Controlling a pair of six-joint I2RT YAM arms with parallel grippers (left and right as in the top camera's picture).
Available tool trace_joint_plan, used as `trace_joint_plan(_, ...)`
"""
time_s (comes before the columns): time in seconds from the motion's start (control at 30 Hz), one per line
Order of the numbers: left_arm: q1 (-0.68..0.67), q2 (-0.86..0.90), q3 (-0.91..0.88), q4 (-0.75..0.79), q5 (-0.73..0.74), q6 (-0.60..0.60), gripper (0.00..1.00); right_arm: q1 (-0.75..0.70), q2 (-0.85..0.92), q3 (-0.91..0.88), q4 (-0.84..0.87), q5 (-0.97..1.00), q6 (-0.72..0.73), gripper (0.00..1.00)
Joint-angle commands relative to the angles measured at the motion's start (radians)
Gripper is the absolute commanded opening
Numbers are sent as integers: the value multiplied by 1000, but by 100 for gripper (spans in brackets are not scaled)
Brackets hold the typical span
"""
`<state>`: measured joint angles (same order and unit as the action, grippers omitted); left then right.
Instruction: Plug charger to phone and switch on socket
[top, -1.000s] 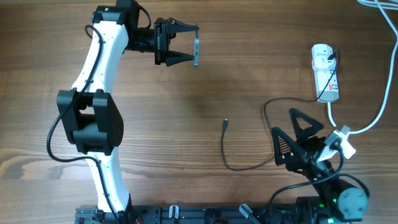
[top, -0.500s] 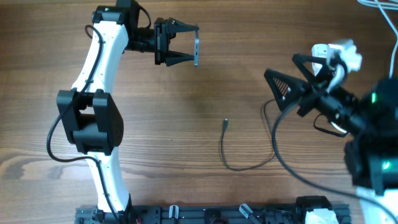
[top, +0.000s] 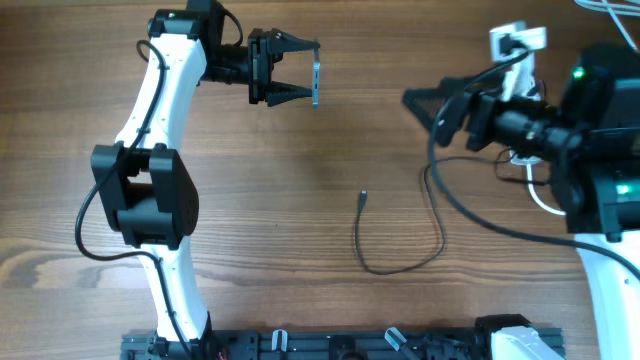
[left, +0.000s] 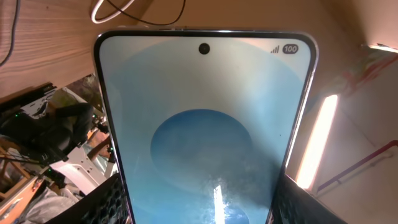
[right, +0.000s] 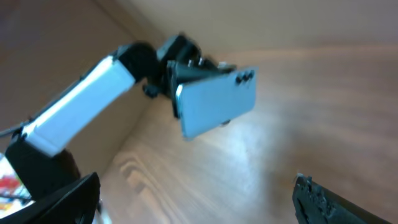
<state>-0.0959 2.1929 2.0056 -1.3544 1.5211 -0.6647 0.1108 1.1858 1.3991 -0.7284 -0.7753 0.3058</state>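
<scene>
My left gripper (top: 303, 82) is shut on the phone (top: 316, 83) and holds it on edge above the far middle of the table. In the left wrist view the phone's turquoise face (left: 205, 124) fills the frame between my left gripper's fingers (left: 199, 208). The right wrist view shows the phone's pale back (right: 214, 102) held by the left arm. My right gripper (top: 425, 110) is open and empty, raised at the far right and pointing left; its fingers (right: 199, 199) are wide apart. The charger cable (top: 358, 238) lies looped mid-table, tip up. The socket (top: 522, 156) is mostly hidden under the right arm.
A thick white lead (top: 545, 205) runs along the right side by the right arm. The left arm (top: 160, 110) spans the left side of the table. The arm bases and a black rail (top: 330, 345) line the front edge.
The right arm has swung up from the front right corner to the far right, and its open gripper now points left toward the phone. The left arm and phone have not moved.
</scene>
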Motion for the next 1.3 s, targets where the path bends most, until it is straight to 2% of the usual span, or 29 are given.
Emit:
trace_joint_plan(0.0, 8, -33, 5, -1, 56, -2, 56, 174, 10, 32, -74, 354, 7, 99)
trace_joint_plan(0.13, 8, -33, 5, -1, 56, -2, 56, 359, 112, 155, -246, 668, 43, 99)
trace_joint_plan(0.23, 8, -33, 5, -1, 56, -2, 56, 415, 304, 440, -488, 754, 79, 99)
trace_joint_plan(0.3, 8, -33, 5, -1, 56, -2, 56, 434, 375, 551, -543, 759, 105, 100)
trace_joint_plan(0.43, 8, -33, 5, -1, 56, -2, 54, 473, 415, 608, -436, 571, 76, 100)
trace_joint_plan(0.53, 8, -33, 5, -1, 56, -2, 54, 473, 422, 608, -353, 539, 201, 100)
trace_joint_plan(0.67, 8, -33, 5, -1, 56, -2, 54, 504, 467, 608, -359, 532, 171, 99)
trace_joint_plan(0.87, 8, -33, 5, -1, 56, -2, 55, 588, 546, 608, -375, 752, 203, 99)
trace_joint_plan(0.97, 8, -33, 5, 0, 55, -2, 55, 591, 553, 608, -376, 893, 272, 100)
trace_joint_plan(1.27, 8, -33, 5, 0, 26, -2, 54, 603, 609, 608, -345, 1001, 272, 99)
